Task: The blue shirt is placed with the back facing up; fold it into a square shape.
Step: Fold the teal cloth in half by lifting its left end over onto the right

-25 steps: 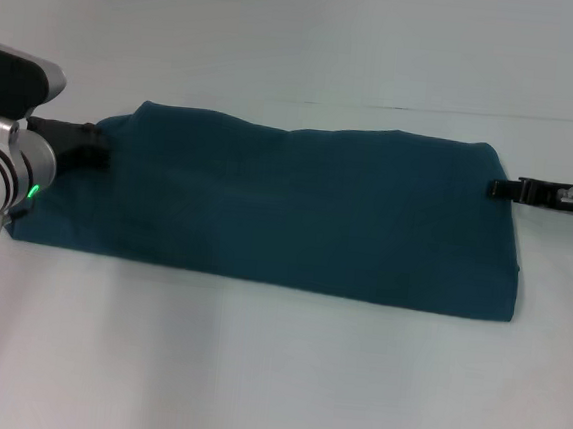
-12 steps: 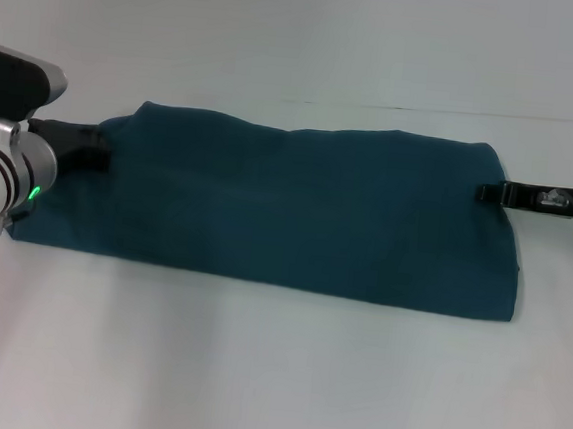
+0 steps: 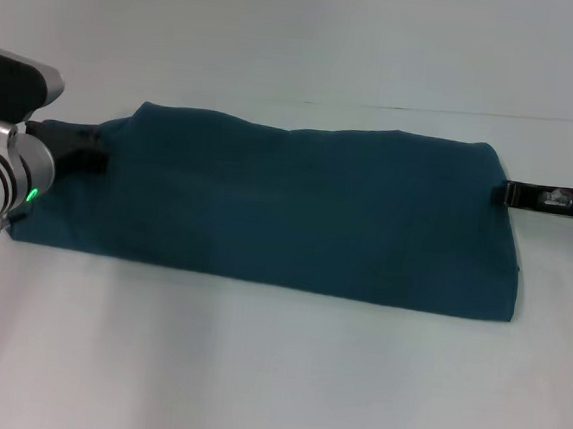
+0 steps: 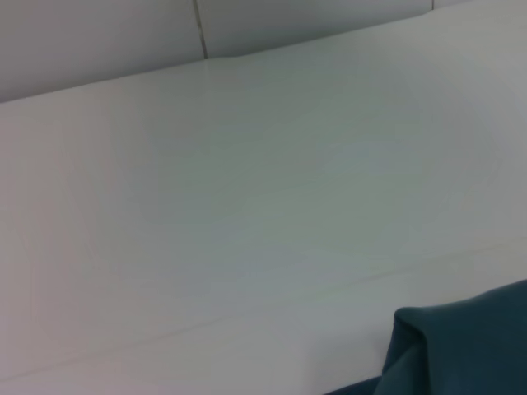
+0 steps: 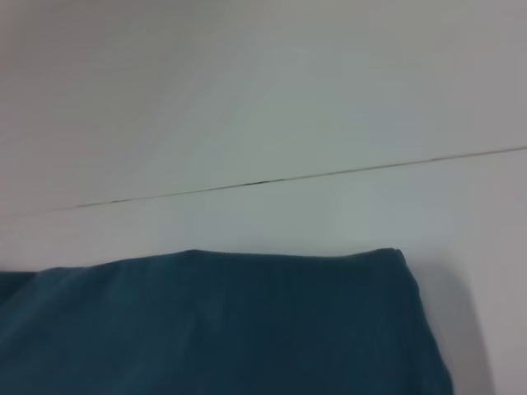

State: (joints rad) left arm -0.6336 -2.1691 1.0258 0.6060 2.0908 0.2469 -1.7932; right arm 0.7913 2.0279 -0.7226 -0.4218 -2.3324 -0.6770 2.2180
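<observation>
The left end effector (image 3: pixel 89 149) sat at the shirt's (image 3: pixel 287 210) short edge on its own side, its dark tip touching or just over the fabric; whether it was clenched on the cloth or released could not be told. The right end effector (image 3: pixel 509 192) lay low at the opposite short edge, tip against the hem, and its state could not be told either. Between the two, the shirt stretched as a long, already narrowed band, flat on the white surface (image 3: pixel 273 374), with a soft ridge along its far edge. The left wrist view caught only one rounded corner of fabric (image 4: pixel 461 346); the right wrist view showed the far corner (image 5: pixel 387 271) lying square.

Judging from this, the next fold would bring one short end over toward the other. To do it well, each end effector should catch all layers at the hem, lift just clear of the surface, and travel straight along the band so the edges stay aligned and the ridge does not bunch.
</observation>
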